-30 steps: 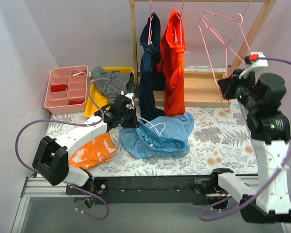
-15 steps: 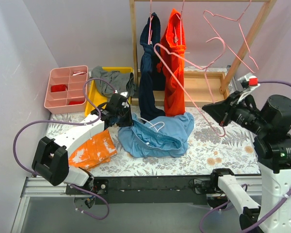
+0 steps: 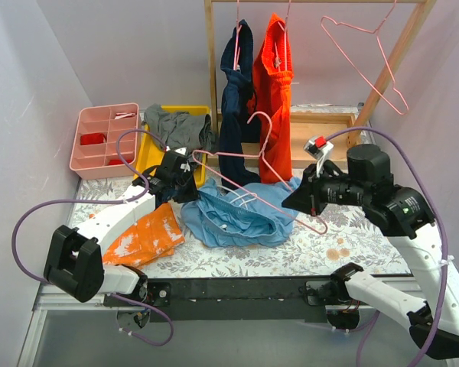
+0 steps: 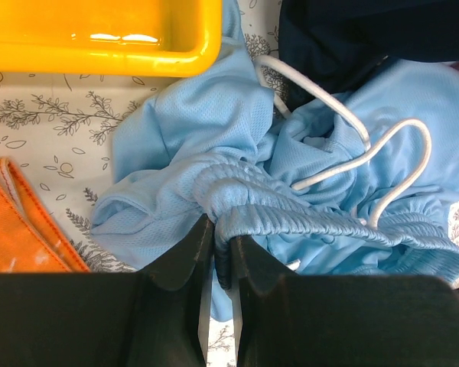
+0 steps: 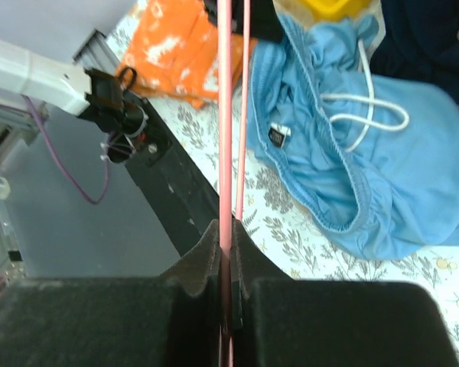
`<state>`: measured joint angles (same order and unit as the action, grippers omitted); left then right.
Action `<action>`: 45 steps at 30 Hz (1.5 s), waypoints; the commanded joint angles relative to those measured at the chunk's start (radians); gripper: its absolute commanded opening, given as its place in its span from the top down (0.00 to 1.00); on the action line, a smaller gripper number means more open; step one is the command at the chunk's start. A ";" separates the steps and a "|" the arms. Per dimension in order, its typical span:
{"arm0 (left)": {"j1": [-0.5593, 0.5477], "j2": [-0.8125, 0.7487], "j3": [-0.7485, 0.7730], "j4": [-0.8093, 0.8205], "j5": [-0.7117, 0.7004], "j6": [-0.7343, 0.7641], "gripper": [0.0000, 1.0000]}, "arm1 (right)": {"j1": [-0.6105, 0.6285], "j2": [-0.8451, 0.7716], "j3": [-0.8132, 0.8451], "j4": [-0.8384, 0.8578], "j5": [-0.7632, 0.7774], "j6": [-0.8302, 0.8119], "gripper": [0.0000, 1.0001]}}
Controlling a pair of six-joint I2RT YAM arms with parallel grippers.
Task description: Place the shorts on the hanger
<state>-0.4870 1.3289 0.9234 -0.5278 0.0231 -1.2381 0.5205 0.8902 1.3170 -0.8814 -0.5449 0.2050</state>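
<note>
The light sky-blue shorts (image 3: pixel 241 218) lie crumpled on the floral table with the white drawstring on top. My left gripper (image 3: pixel 185 187) is shut on the elastic waistband at their left edge; in the left wrist view the fingers (image 4: pixel 222 229) pinch a fold of the shorts (image 4: pixel 214 138). My right gripper (image 3: pixel 294 200) is shut on the wire of the pink hanger (image 3: pixel 233 155) and holds it tilted low over the shorts, with the hook pointing up and back. In the right wrist view the hanger (image 5: pixel 224 115) runs straight out between the fingers (image 5: pixel 226 229), with the shorts (image 5: pixel 382 191) to the right.
A wooden rack (image 3: pixel 210 76) at the back holds navy shorts (image 3: pixel 233 99), orange-red shorts (image 3: pixel 274 99) and another pink hanger (image 3: pixel 367 53). A yellow tray (image 3: pixel 149 157) with grey cloth (image 3: pixel 176 126) and a pink organizer (image 3: pixel 103 141) stand back left. An orange cloth (image 3: pixel 145 235) lies front left.
My right arm has swung down and left from the rack, bringing the hanger from upright to low over the shorts. My left gripper has shifted slightly left with the waistband.
</note>
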 commanded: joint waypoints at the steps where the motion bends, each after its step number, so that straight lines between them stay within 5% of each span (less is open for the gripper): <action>1: 0.008 -0.051 -0.003 -0.011 -0.055 -0.009 0.97 | 0.082 -0.014 -0.061 -0.013 0.167 -0.027 0.99; 14: 0.024 -0.017 0.015 -0.023 -0.081 0.017 0.98 | 0.144 -0.040 -0.139 -0.126 0.198 -0.078 0.99; 26: 0.024 -0.031 0.081 -0.072 -0.043 0.074 0.99 | 0.282 0.027 -0.223 -0.001 0.264 -0.029 0.99; 33: 0.011 -0.111 0.083 -0.123 0.017 0.115 1.00 | 0.369 0.059 -0.277 0.171 0.324 -0.004 0.99; 45: -0.113 -0.260 0.040 -0.112 0.029 0.118 0.95 | 0.409 0.053 -0.594 0.768 0.270 0.060 0.99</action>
<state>-0.5919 1.1072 0.9733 -0.6533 0.0441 -1.1328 0.9020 0.9382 0.8009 -0.4198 -0.2623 0.2260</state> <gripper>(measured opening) 0.105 0.068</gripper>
